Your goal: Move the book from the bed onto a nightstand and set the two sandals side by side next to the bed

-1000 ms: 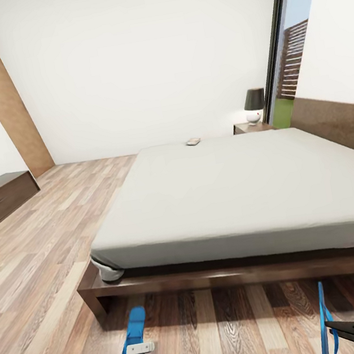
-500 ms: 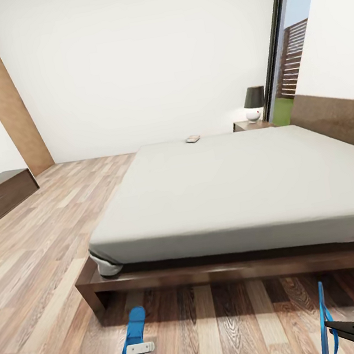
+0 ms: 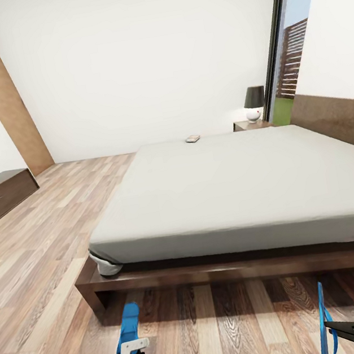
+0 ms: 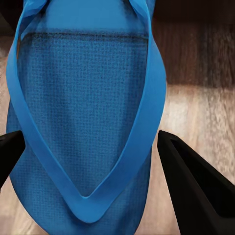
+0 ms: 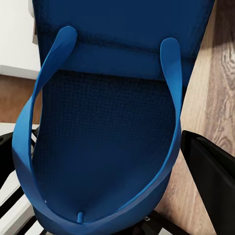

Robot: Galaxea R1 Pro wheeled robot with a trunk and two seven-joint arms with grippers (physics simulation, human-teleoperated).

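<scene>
The bed [image 3: 242,189] has a pale-grey mattress on a dark wood frame, and the small book [image 3: 192,138] lies at its far edge. A nightstand [image 3: 250,125] stands beyond the bed's far corner. My left gripper [image 3: 129,350] is shut on one blue sandal [image 3: 130,320], held flat just above the floor by the bed's near side. In the left wrist view that sandal [image 4: 83,107] sits between the dark fingers [image 4: 196,186]. My right gripper [image 3: 338,327] is shut on the other sandal [image 3: 323,316], held on edge and seen close up as a sandal [image 5: 107,122].
A lamp [image 3: 254,103] with a dark shade stands on the nightstand. A long low dark cabinet [image 3: 0,196] lines the left wall beside a brown door [image 3: 1,96]. A tall window [image 3: 288,50] is at the back right. Wood-plank floor [image 3: 51,248] lies open left of the bed.
The view first shifted slightly as the camera moved. Since then my left gripper has slid a little to the left and forward with its sandal. The right arm has kept still.
</scene>
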